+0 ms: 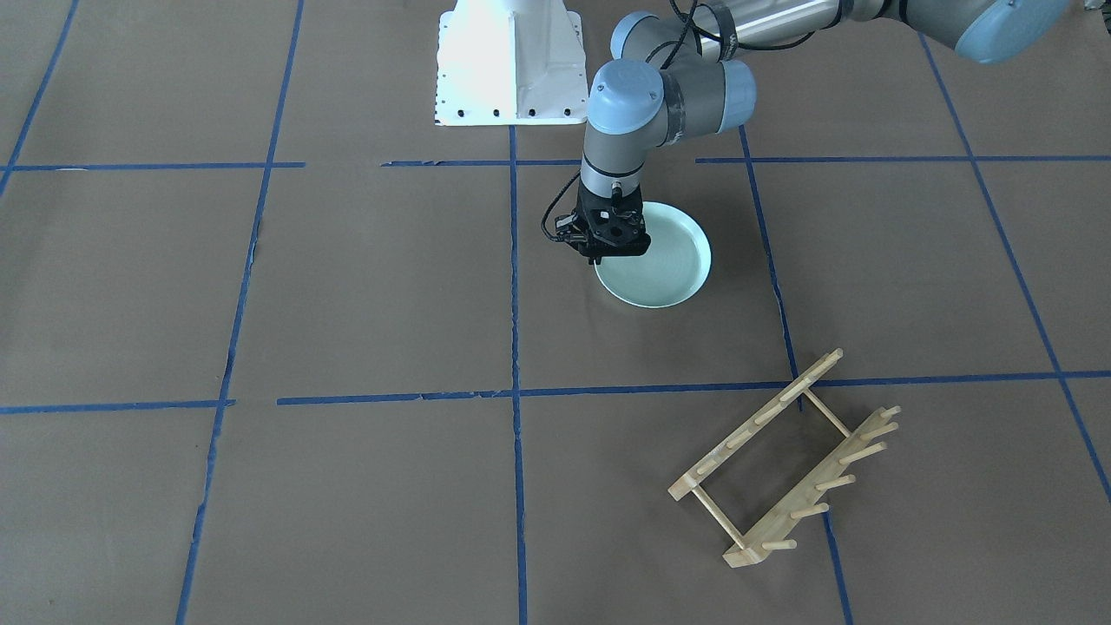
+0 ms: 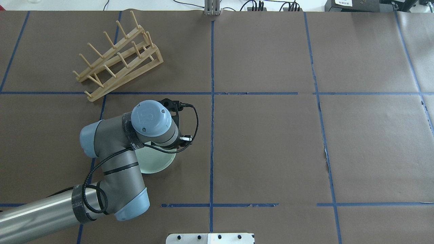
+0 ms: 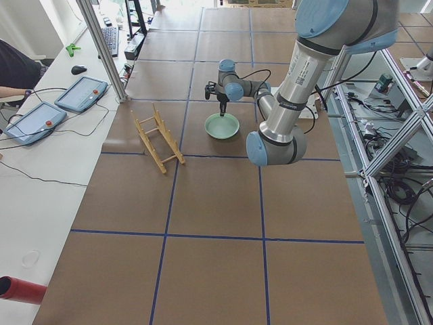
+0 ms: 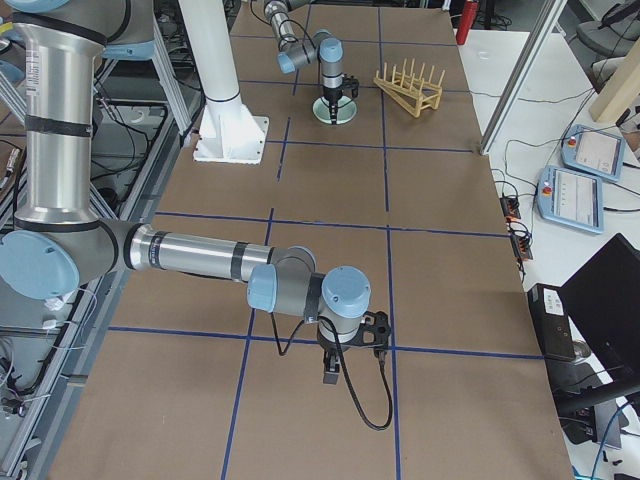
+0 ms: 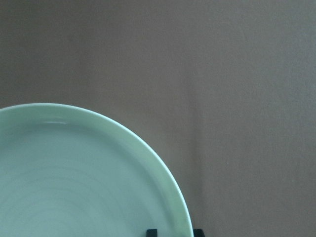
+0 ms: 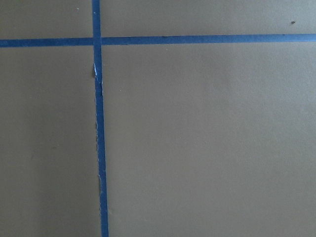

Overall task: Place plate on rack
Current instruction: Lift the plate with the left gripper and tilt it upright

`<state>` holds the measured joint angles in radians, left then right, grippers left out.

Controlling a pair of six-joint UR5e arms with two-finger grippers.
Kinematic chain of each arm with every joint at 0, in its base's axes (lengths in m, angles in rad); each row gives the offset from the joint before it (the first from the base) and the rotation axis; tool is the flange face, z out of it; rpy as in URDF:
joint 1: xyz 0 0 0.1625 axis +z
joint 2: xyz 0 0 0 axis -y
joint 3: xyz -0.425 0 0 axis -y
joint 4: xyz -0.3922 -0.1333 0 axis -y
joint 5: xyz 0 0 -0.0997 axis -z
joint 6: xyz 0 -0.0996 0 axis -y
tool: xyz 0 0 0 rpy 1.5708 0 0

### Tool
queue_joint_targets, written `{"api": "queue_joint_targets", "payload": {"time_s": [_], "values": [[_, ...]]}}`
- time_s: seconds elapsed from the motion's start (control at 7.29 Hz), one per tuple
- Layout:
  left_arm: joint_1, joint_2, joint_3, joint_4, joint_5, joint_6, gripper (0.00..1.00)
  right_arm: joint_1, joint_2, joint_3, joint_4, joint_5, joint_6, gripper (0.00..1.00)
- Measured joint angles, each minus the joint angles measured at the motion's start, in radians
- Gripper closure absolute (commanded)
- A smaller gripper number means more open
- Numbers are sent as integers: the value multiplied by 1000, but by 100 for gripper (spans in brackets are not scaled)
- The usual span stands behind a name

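Observation:
The pale mint-green plate [image 1: 664,260] lies flat on the brown table, near the robot's base; it also shows in the overhead view [image 2: 156,162] and fills the lower left of the left wrist view [image 5: 74,182]. My left gripper [image 1: 597,258] points straight down at the plate's rim. In the left wrist view its two fingertips [image 5: 151,232] sit close on either side of the rim, shut on it. The wooden rack [image 1: 781,460] stands empty and apart from the plate, at the far left in the overhead view [image 2: 115,61]. My right gripper [image 4: 330,378] hangs over bare table far from both; I cannot tell its state.
The white robot base [image 1: 508,65] stands at the table's edge behind the plate. Blue tape lines [image 6: 98,148] grid the brown paper. Tablets [image 3: 81,93] and a mouse lie on a side bench beyond the rack.

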<state>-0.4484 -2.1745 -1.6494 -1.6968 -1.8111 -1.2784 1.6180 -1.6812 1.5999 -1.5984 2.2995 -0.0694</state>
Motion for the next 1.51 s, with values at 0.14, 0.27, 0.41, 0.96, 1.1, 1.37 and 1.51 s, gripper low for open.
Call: {"api": "queue_joint_targets", "payload": {"time_s": [0.14, 0.27, 0.41, 0.96, 1.1, 1.37, 1.51], "values": [[-7, 0, -49, 38, 0, 1, 100, 0, 0, 0, 0, 0, 0, 0], [-29, -6, -131, 126, 0, 4, 100, 0, 0, 0, 0, 0, 0, 0], [-66, -23, -217, 233, 1, 10, 100, 0, 0, 0, 0, 0, -1, 0], [-339, -180, -398, 493, -35, 53, 100, -1, 0, 0, 0, 0, 0, 0], [-391, -183, -409, 439, -71, 61, 100, -1, 0, 0, 0, 0, 0, 0], [-483, -131, -408, 208, -127, 27, 100, 0, 0, 0, 0, 0, 0, 0], [-524, -74, -397, 38, -158, -29, 100, 0, 0, 0, 0, 0, -1, 0]]}}
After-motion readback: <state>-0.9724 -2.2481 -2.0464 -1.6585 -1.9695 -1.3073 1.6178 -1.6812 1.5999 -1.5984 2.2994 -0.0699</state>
